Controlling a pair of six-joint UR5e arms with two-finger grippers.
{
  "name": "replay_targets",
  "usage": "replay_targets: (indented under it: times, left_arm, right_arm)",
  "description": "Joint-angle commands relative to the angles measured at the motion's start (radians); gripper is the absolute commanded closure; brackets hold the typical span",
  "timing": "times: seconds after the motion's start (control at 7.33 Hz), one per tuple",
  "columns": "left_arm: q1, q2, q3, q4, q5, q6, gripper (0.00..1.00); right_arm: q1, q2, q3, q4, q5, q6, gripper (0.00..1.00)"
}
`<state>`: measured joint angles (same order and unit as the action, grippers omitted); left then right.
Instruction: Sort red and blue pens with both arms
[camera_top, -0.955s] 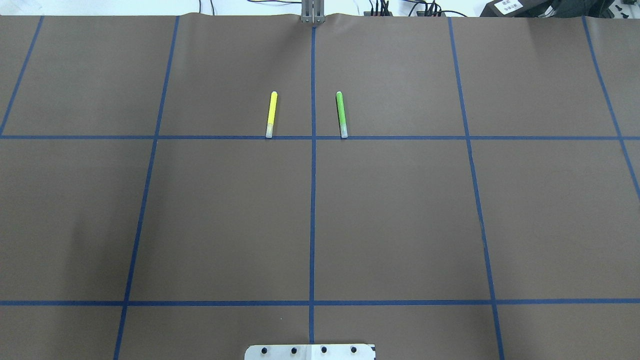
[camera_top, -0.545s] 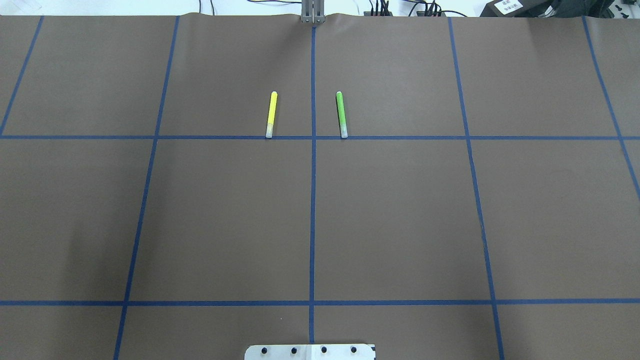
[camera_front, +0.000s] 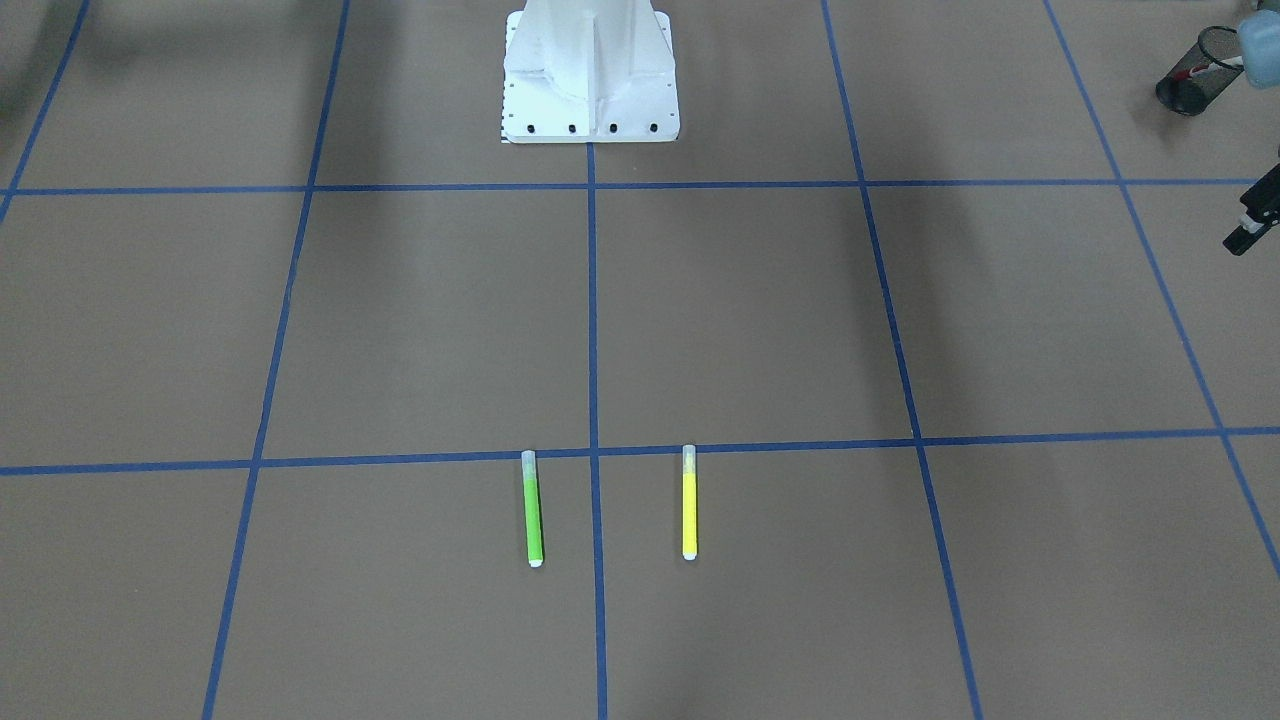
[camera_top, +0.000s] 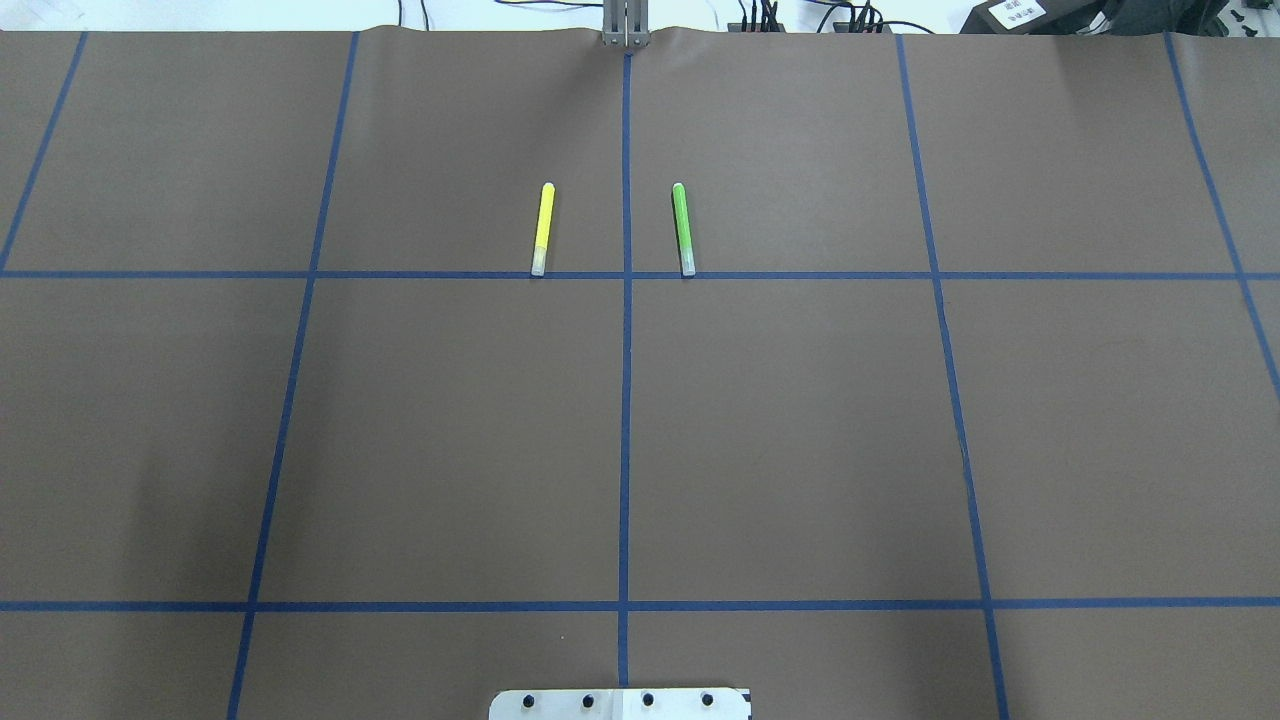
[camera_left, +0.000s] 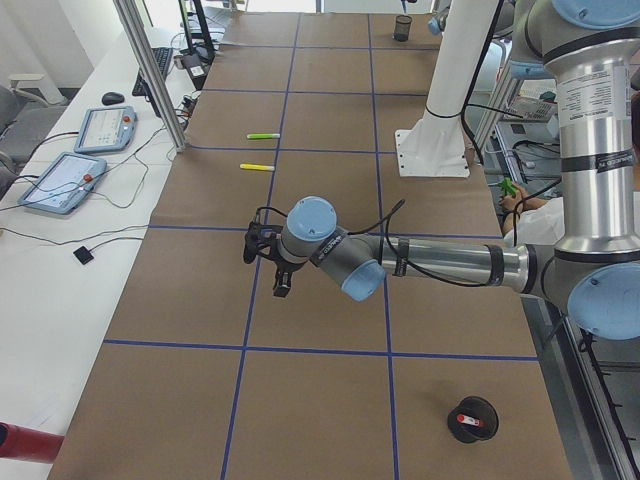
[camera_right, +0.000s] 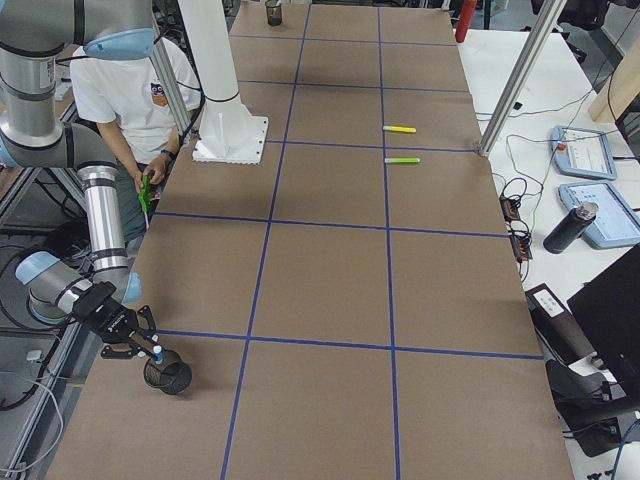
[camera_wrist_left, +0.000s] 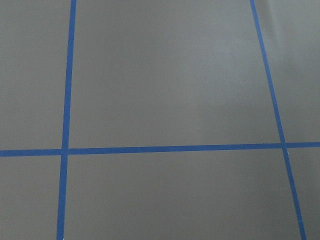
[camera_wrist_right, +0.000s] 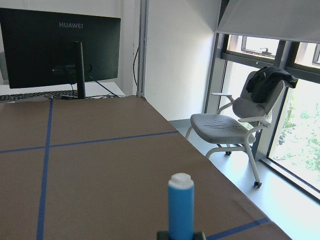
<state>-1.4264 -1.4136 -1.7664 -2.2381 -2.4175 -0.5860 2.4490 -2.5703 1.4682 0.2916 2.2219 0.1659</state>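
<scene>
pens, where now?
– red pen lies in the left cup. right claw grips the blue pen upright over the right cup, likely for dropping. left claw: open and empty.

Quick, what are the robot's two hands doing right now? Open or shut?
Left gripper: open, holding nothing.
Right gripper: closed, holding the blue pen.
</scene>
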Motion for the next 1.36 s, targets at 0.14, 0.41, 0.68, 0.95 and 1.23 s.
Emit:
replay_targets:
  times: [0.14, 0.41, 0.68, 0.95, 1.23]
  left_arm:
    - [0.0, 0.025, -0.033, 0.0, 0.0, -0.002, 0.01]
    - [0.0, 0.025, -0.038, 0.0, 0.0, -0.017, 0.01]
    - [0.0, 0.027, -0.044, 0.0, 0.002, -0.017, 0.01]
    - [0.0, 0.028, -0.05, 0.0, 0.002, -0.018, 0.01]
    - [-0.002, 0.028, -0.051, 0.0, 0.002, -0.018, 0.01]
  right_arm:
    - [0.018, 0.008, 0.003, -0.029, 0.022, -0.017, 1.0]
    - [0.027, 0.01, -0.02, -0.031, 0.03, -0.017, 1.0]
    - [0.056, 0.018, -0.057, -0.028, 0.033, -0.016, 1.0]
    - [0.056, 0.018, -0.071, -0.028, 0.033, -0.02, 1.0]
    - [0.058, 0.039, -0.104, -0.026, 0.042, -0.02, 1.0]
